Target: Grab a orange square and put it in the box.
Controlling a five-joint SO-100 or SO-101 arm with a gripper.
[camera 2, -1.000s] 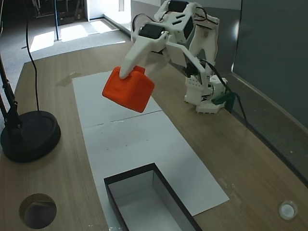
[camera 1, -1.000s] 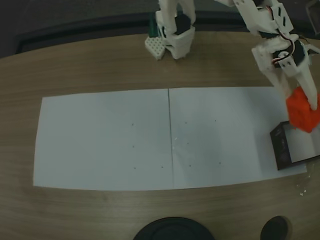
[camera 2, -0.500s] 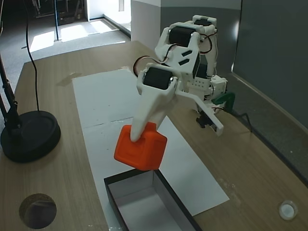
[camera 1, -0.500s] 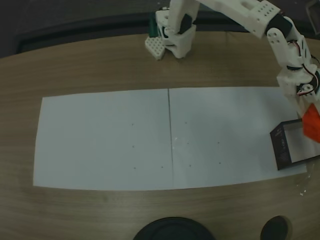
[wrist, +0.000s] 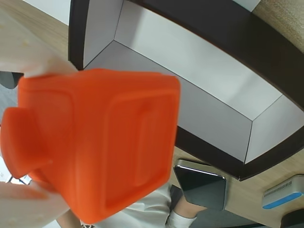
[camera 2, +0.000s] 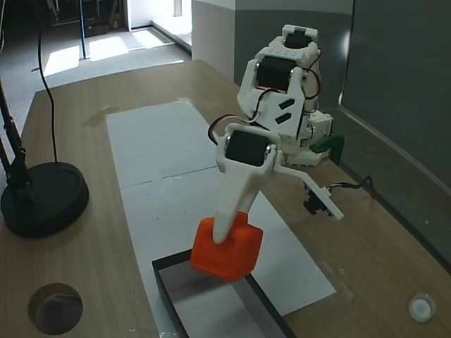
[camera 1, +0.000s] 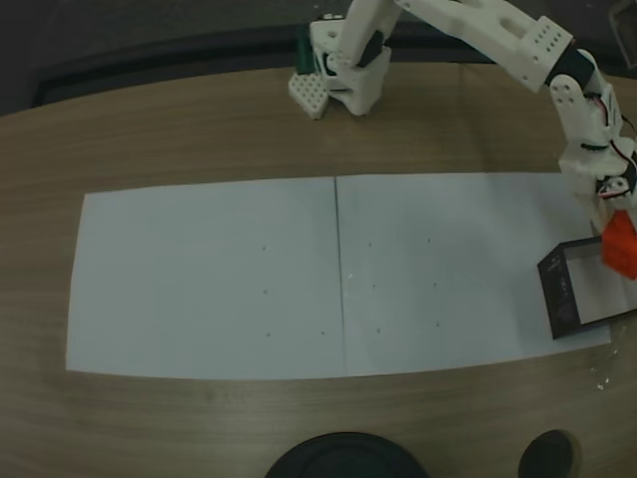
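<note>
The orange square (camera 2: 230, 255) is a bright orange cube with rounded edges, and my gripper (camera 2: 225, 245) is shut on it. It hangs tilted just above one end of the box (camera 2: 163, 284), a shallow tray with dark walls and a pale floor. In a fixed view from above, the orange square (camera 1: 619, 245) sits over the box (camera 1: 559, 290) at the right edge, under my gripper (camera 1: 615, 227). In the wrist view the orange square (wrist: 104, 142) is close up between my pale fingers (wrist: 47, 71), with the box (wrist: 213, 90) open beneath it.
White paper sheets (camera 1: 249, 279) cover the middle of the wooden table. A black lamp base (camera 2: 42, 201) stands at the left, with a dark round disc (camera 2: 55, 308) near it. The arm's base (camera 1: 343, 70) is at the table's back edge.
The arm has swung the orange square across the paper and down. It went from high above the sheet to just over the box's end.
</note>
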